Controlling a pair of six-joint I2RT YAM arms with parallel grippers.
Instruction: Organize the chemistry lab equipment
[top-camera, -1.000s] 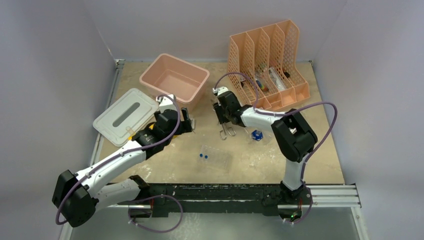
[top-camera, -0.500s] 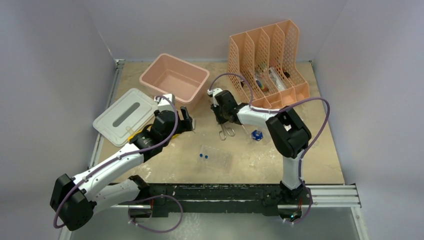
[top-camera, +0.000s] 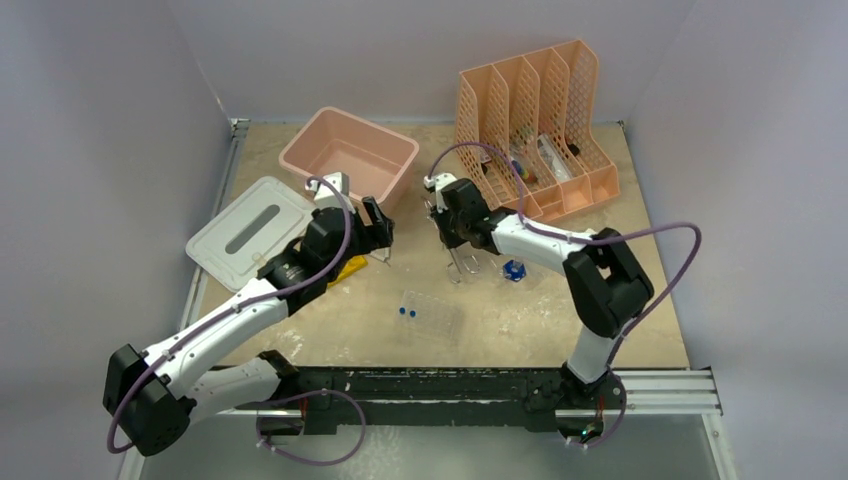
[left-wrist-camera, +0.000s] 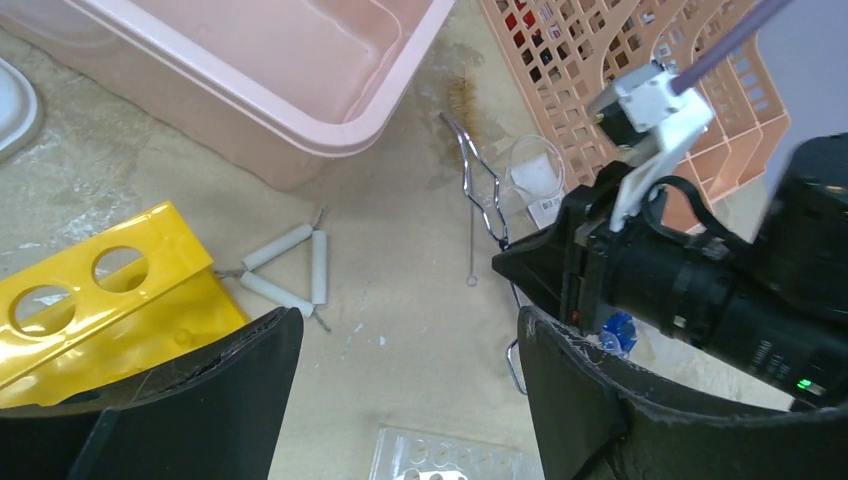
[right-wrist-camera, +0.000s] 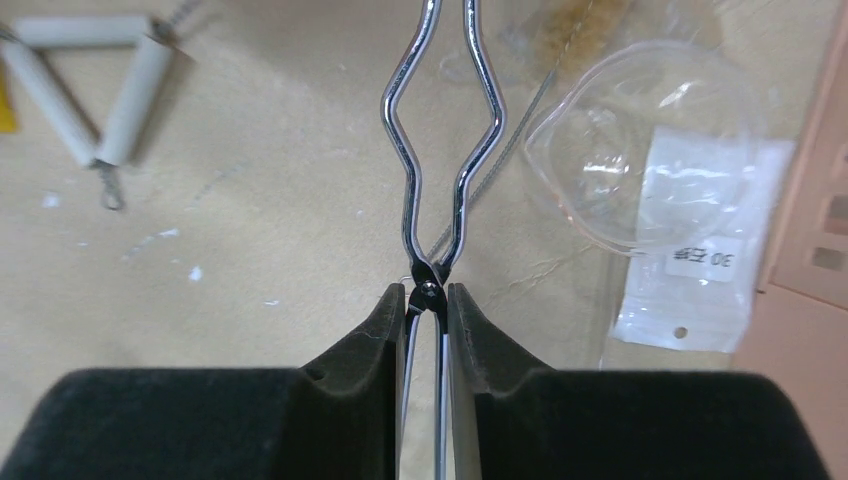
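My right gripper (top-camera: 452, 232) is shut on the metal tongs (top-camera: 461, 266) at their pivot (right-wrist-camera: 428, 292). The tong arms (right-wrist-camera: 440, 150) point away from it over the table. My left gripper (top-camera: 377, 232) is open and empty, above the table left of the tongs (left-wrist-camera: 478, 190). The yellow test-tube rack (top-camera: 346, 268) lies just below-left of it, also in the left wrist view (left-wrist-camera: 100, 300). The wire triangle (left-wrist-camera: 285, 270) lies beside the rack, also in the right wrist view (right-wrist-camera: 85, 90). The clear tray (top-camera: 435, 316) holds tiny blue-capped vials (top-camera: 405, 312).
The pink tub (top-camera: 350, 155) stands behind my left gripper, its grey lid (top-camera: 250, 232) to the left. The peach file holder (top-camera: 535, 130) stands at the back right. A small blue item (top-camera: 514, 270) and a clear dish with a bag (right-wrist-camera: 640, 160) lie near the tongs.
My left gripper has moved back and right, uncovering the yellow rack. My right arm has swung its elbow to the right and has just closed its gripper on the tongs.
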